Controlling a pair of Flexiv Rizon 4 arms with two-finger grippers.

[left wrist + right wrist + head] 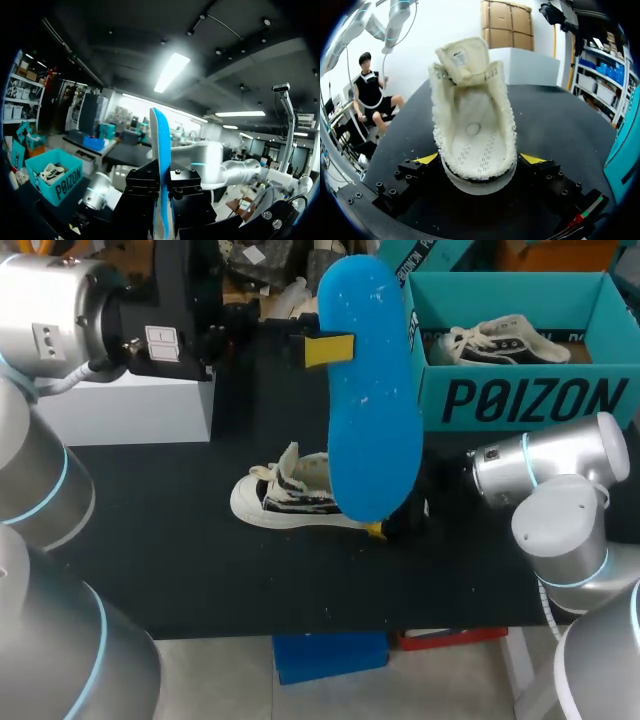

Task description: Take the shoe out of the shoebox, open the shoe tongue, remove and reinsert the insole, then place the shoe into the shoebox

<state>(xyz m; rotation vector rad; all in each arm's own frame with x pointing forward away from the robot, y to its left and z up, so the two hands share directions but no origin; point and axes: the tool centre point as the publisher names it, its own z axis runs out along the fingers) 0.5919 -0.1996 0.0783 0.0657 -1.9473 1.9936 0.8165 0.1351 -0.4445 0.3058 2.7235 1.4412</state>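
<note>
Spreading across the scene, the black table (200, 570) carries everything. At its far right stands the teal shoebox (520, 400), lid off, with a second shoe (505, 343), black and white with white laces, lying inside. At the far left sits a plain white box (130, 405).

The left arm (60, 320) comes in from the far left, and the right arm (560, 480) from the near right. The blue insole (370, 420) is held up above the middle of the table, its broad face turned upward toward the head camera. Its lower end covers the heel of the shoe below it. The left gripper (328, 350) is clenched on the insole near its far end. In the left wrist view the insole stands edge-on between the black fingers.

The shoe (285, 495) rests on the table in the middle, left of the shoebox and well apart from it, toe pointing left. The right gripper (480, 160) is wide open at the heel, one yellow tip on each side. The tongue (465, 60) is pulled up and forward, and the cream inside of the shoe lies bare.
</note>
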